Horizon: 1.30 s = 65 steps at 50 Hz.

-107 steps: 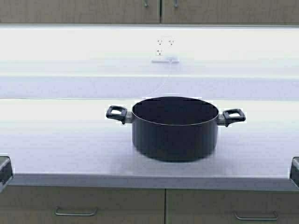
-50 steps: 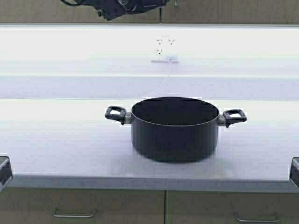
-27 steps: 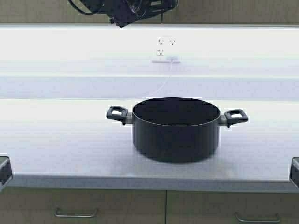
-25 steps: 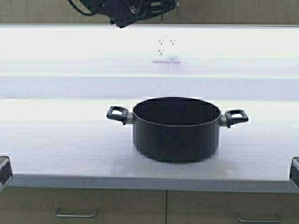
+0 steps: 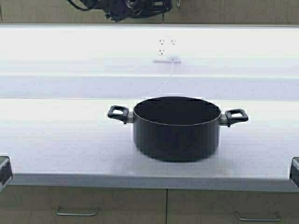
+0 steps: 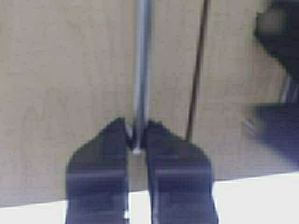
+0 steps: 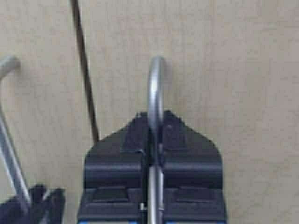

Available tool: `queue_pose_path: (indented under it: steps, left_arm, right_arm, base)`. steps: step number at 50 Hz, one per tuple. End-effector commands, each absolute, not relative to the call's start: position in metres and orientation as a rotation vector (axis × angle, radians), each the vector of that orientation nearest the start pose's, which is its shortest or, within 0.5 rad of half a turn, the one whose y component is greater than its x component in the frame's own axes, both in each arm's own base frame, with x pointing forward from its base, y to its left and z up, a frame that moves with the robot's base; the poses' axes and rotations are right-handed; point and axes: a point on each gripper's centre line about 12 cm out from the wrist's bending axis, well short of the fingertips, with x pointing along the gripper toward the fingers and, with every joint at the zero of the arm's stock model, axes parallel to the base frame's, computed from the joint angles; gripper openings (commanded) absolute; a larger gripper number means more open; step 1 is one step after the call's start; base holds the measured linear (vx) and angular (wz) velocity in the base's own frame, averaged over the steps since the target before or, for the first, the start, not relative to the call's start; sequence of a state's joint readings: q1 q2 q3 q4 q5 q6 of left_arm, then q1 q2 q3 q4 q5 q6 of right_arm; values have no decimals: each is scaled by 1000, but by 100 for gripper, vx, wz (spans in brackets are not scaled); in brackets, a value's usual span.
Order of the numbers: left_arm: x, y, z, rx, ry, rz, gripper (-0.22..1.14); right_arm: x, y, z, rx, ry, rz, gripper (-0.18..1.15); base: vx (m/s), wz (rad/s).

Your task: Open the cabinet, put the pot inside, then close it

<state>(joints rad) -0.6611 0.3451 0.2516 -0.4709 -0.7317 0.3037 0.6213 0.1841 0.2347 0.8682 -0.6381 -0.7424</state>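
Facing the long pale countertop [image 5: 56,140], we see the cabinet [image 5: 224,11] as a beige strip along the top of the high view, its two doors meeting at a dark seam. Below the counter edge run drawer fronts [image 5: 84,205] with horizontal steel handles. The pot [image 5: 176,130] stands upright on the counter, near the middle, both loop handles out to the sides, well below the cabinet. A wall socket [image 5: 166,45] sits on the backsplash behind it. Our left gripper [image 6: 137,140] is raised to the cabinet's left door, its dark fingers [image 6: 110,154] pinched onto the lower end of that door's steel handle [image 6: 142,70]. Our right gripper [image 7: 155,135] is clamped around the right door's handle [image 7: 155,88], which runs between its closed fingers, just beside the seam.
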Motion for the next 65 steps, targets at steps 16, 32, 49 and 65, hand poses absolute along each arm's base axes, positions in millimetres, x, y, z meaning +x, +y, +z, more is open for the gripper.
queue_pose_path:
  steps: [16, 32, 49, 65]
  left_arm:
    - [340, -232, 284, -86, -28, -408, 3]
    - [305, -209, 283, -32, 38, -445, 3]
    - [286, -170, 283, -17, 98, -418, 3]
    - [271, -134, 284, -13, 126, -366, 3]
  right_arm:
    - [340, 216, 321, 4, 87, 373, 6]
    - [304, 196, 316, -11, 153, 445, 6]
    - [288, 159, 308, -35, 220, 446, 6]
    - [286, 138, 302, -45, 253, 414, 6]
  base:
    - [1, -2]
    - [-3, -1]
    - [-7, -2]
    - [-11, -2]
